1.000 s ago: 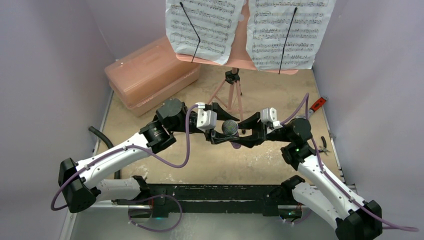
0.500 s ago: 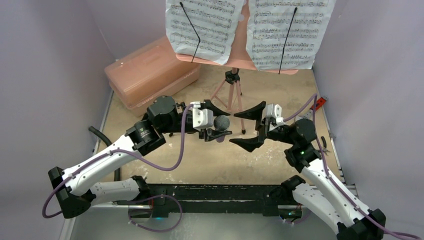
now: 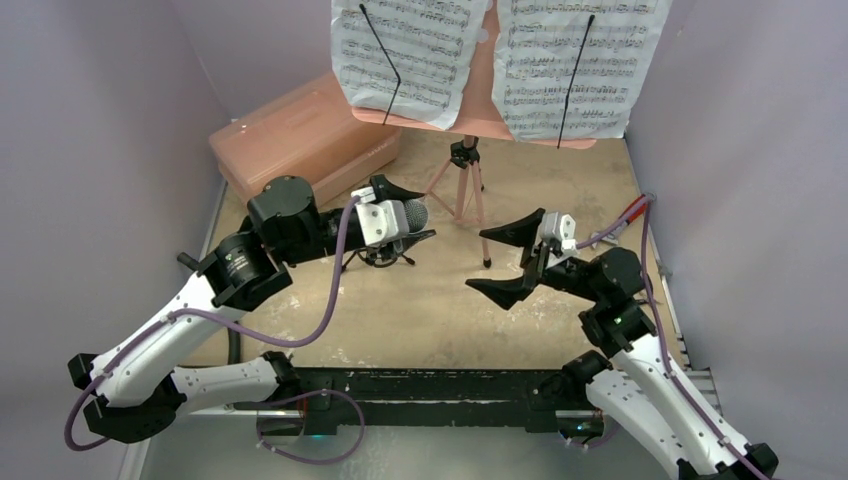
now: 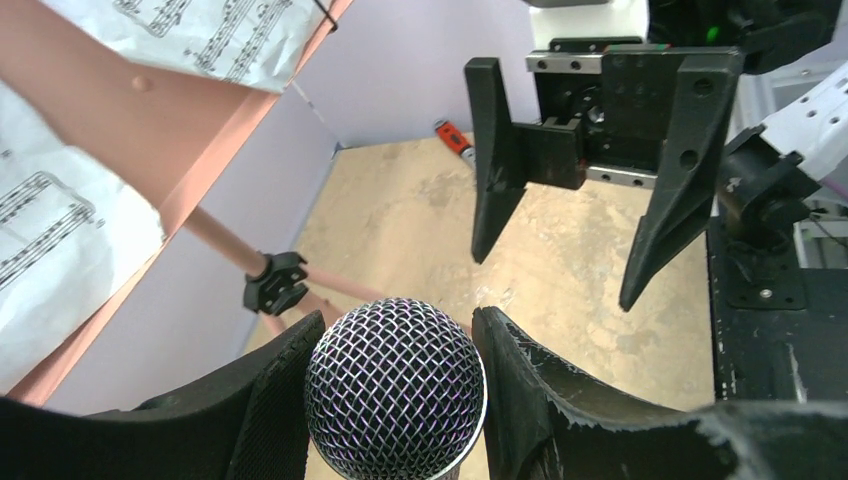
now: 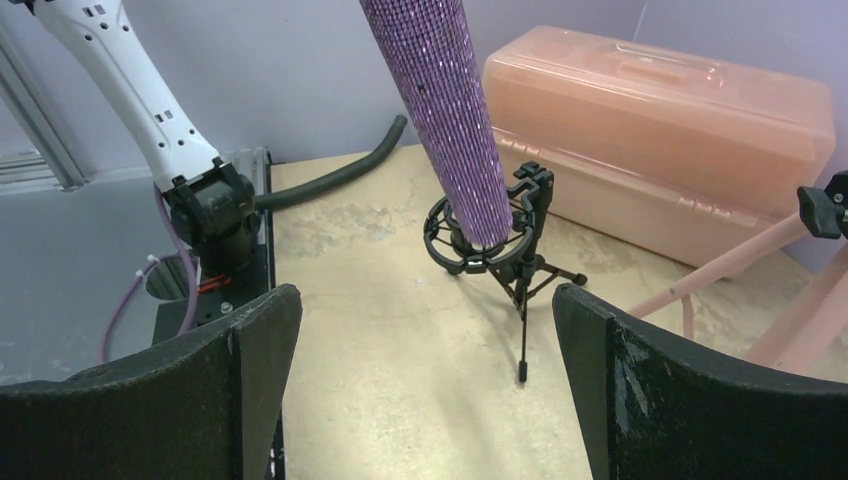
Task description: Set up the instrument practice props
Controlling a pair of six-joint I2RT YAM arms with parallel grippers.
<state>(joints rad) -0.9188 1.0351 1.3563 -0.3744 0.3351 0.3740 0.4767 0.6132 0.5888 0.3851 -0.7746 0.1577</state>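
Observation:
My left gripper (image 3: 422,216) (image 4: 397,318) is shut on the mesh head of the glittery purple microphone (image 3: 413,212) (image 4: 395,390) (image 5: 445,110). The microphone hangs tilted, and its lower end is still above the ring of the black shock-mount mini tripod (image 5: 500,245) (image 3: 383,256), which stands on the table. To the right, my right gripper (image 3: 505,262) (image 5: 425,295) (image 4: 555,278) stands wide open and empty, facing the tripod. At the back, the pink music stand (image 3: 483,75) (image 4: 150,130) holds two sheet-music pages (image 3: 405,50) (image 3: 575,60) on its thin legs (image 3: 460,190).
A big pink plastic case (image 3: 300,145) (image 5: 660,130) lies at the back left, just behind the mini tripod. A red-handled tool (image 3: 635,208) (image 4: 452,140) and pliers (image 3: 648,290) lie by the right wall. A black hose (image 3: 205,275) runs along the left edge.
My right gripper opened, let go of the microphone and drew back to the right. The left arm carried the microphone left and back, bringing its lower end over the shock mount.

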